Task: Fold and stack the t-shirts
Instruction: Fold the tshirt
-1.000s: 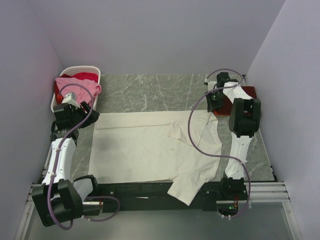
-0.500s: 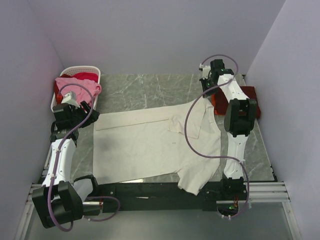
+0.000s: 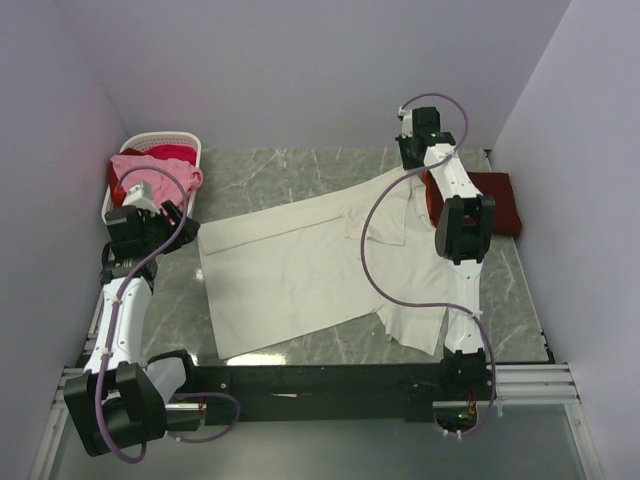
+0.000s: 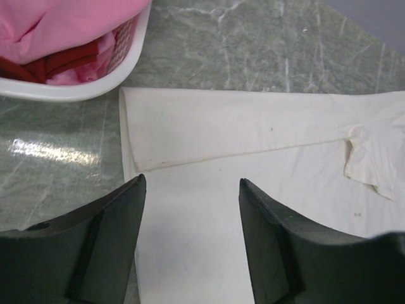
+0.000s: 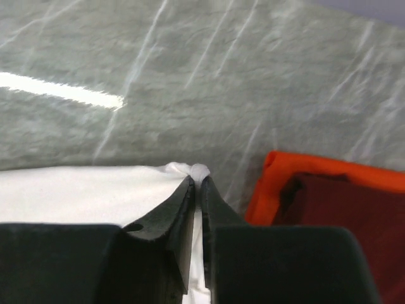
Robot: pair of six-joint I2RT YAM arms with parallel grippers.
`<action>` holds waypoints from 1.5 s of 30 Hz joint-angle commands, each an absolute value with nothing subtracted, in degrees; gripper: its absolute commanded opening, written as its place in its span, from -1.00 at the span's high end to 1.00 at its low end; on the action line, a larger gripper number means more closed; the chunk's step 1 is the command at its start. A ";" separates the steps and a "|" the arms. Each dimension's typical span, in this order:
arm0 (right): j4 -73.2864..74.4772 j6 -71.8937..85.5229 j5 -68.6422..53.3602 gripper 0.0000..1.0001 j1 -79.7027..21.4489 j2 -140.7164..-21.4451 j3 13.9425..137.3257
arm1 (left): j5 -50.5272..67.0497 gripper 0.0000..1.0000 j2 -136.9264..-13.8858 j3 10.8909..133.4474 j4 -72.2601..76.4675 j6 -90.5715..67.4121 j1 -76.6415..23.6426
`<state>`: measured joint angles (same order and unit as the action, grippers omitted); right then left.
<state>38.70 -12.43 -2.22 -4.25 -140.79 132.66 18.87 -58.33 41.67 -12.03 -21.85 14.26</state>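
Observation:
A large cream-white t-shirt (image 3: 300, 270) lies spread and skewed across the marble table, also in the left wrist view (image 4: 253, 158). My right gripper (image 3: 408, 172) is shut on its far right corner (image 5: 197, 171) and holds it up near the back of the table. A folded dark red t-shirt (image 3: 490, 200) with an orange-red layer under it (image 5: 297, 177) lies at the right. My left gripper (image 4: 190, 183) hangs open above the shirt's left end, empty. Pink (image 3: 155, 175) and red (image 3: 172, 152) shirts fill the basket.
The white slatted basket (image 3: 190, 140) stands at the back left corner, its rim close to the left gripper (image 4: 95, 88). Lilac walls close in the table on three sides. A black rail runs along the near edge (image 3: 320, 378).
My right gripper has moved toward the back with the cream shirt's corner, dragging the shirt away from the near edge and skewing it. The left arm has stayed put.

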 commanded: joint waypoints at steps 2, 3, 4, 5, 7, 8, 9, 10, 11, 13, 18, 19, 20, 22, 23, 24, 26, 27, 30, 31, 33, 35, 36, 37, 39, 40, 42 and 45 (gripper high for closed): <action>28.57 -11.69 4.74 0.54 -5.45 -141.06 137.63 | 24.77 -0.43 -58.88 41.84 -5.90 -21.70 14.24; 28.13 -11.78 5.01 0.36 -5.54 -140.89 138.16 | 25.57 -0.69 -59.67 41.57 -5.11 -22.32 14.50; 27.86 -11.78 5.01 0.03 -5.71 -140.54 138.95 | 26.27 -0.83 -60.63 41.57 -4.49 -23.46 14.68; 27.86 -11.95 4.14 -0.10 -5.80 -138.97 138.95 | 29.59 -0.94 -63.52 42.09 -4.31 -25.12 14.85; 28.39 -12.30 2.12 -0.35 -5.80 -135.98 135.99 | 34.95 -0.99 -67.13 43.32 -4.57 -25.66 15.38; 28.56 -13.44 -1.72 -0.39 -5.71 -131.44 133.70 | 38.72 -0.99 -69.85 44.81 -5.09 -25.40 15.38; 28.30 -13.97 -3.50 -0.42 -5.54 -128.61 130.81 | 40.24 -0.99 -70.39 45.52 -5.53 -25.05 15.12; 28.21 -15.89 -5.95 -0.48 -5.45 -125.63 124.08 | 40.25 -0.99 -70.57 46.14 -6.49 -23.48 14.42; 28.39 -17.21 -9.37 -0.50 -5.19 -119.16 120.27 | 39.12 -0.99 -69.62 48.14 -7.98 -21.81 10.76; 29.87 -22.90 -21.04 -0.54 -4.57 -112.01 108.19 | 31.66 -0.98 -68.38 50.18 -13.52 -14.81 4.17; 38.04 -43.98 -46.45 -0.58 -2.03 -88.71 84.06 | 20.32 -0.89 -64.43 49.32 -16.18 -0.90 -18.34; 40.58 -51.60 -51.19 -0.61 -1.93 -85.81 76.11 | 17.69 -0.89 -63.64 48.26 -14.78 3.99 -20.98; 41.91 -55.68 -52.89 -0.68 -1.93 -80.91 72.20 | 18.28 -0.84 -62.07 46.34 -14.24 6.74 -25.01; 49.78 -69.08 -55.36 -0.75 -2.02 -77.53 63.42 | 17.94 -0.83 -60.83 44.39 -13.45 12.36 -28.29; 51.92 -71.78 -55.28 -0.75 -2.02 -75.43 61.28 | 17.58 -0.84 -60.12 43.51 -13.62 13.26 -30.82; 53.51 -73.20 -55.28 -0.75 -2.11 -74.89 59.61 | 17.40 -0.81 -59.86 43.16 -14.41 14.40 -32.15; 59.39 -79.26 -54.50 -0.75 -2.11 -73.75 56.17 | 14.96 -0.75 -59.24 42.28 -17.47 17.30 -37.75; 60.89 -80.76 -53.88 -0.75 -2.02 -73.04 55.12 | 13.72 -0.57 -59.15 41.75 -18.80 18.88 -39.88; 55.75 -74.65 -50.81 -0.75 -1.85 -69.27 50.11 | 3.72 -0.01 -59.50 39.38 -23.35 21.97 -48.24; 50.94 -70.44 -49.67 -0.75 -1.76 -67.26 47.84 | 1.17 0.22 -59.94 38.68 -24.42 22.23 -49.82; 46.95 -66.64 -46.77 -0.75 -1.41 -65.84 46.33 | -4.20 0.47 -60.03 38.32 -26.62 22.24 -52.20; 45.79 -65.39 -46.49 -0.75 -0.36 -65.39 46.14 | -6.58 0.40 -59.59 38.49 -27.85 21.97 -52.47; 45.97 -65.22 -46.41 -0.75 -0.26 -65.48 46.75 | -10.25 0.33 -59.33 38.93 -28.73 21.54 -52.56; 47.36 -66.26 -46.49 -0.75 -0.26 -65.83 47.11 | -12.02 0.34 -58.89 39.54 -29.61 19.71 -52.56; 50.43 -69.94 -47.54 -0.75 -0.26 -67.23 47.72 | -15.70 0.38 -58.88 45.33 -33.21 16.11 -53.26; 53.32 -73.53 -49.11 -0.75 -0.26 -68.19 47.90 | -17.21 0.36 -59.67 51.62 -36.35 7.38 -53.52; 55.10 -75.93 -50.53 -0.75 -0.26 -68.99 47.81 | -18.19 0.22 -61.51 59.20 -41.55 -3.63 -53.44; 56.16 -77.34 -52.03 -0.75 -0.35 -70.31 48.16 | -15.57 0.02 -66.26 69.16 -54.29 -22.29 -53.53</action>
